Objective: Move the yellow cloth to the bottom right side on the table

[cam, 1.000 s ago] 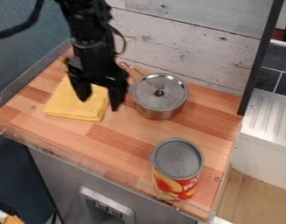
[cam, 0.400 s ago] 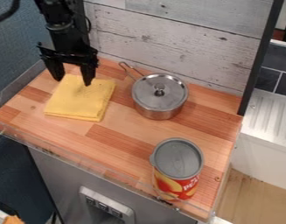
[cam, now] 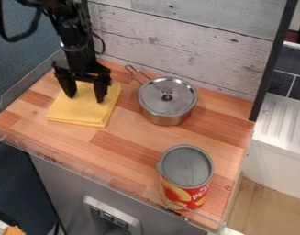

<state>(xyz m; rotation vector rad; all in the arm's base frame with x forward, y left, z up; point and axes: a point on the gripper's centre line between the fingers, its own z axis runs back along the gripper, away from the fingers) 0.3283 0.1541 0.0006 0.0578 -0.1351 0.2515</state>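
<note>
Cloth point(cam: 84, 109) left of the pot point(cam: 167, 103), can point(cam: 186, 176) before both

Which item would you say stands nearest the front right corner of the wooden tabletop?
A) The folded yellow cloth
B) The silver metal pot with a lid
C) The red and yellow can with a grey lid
C: the red and yellow can with a grey lid stands there, while the silver metal pot sits farther back.
</note>
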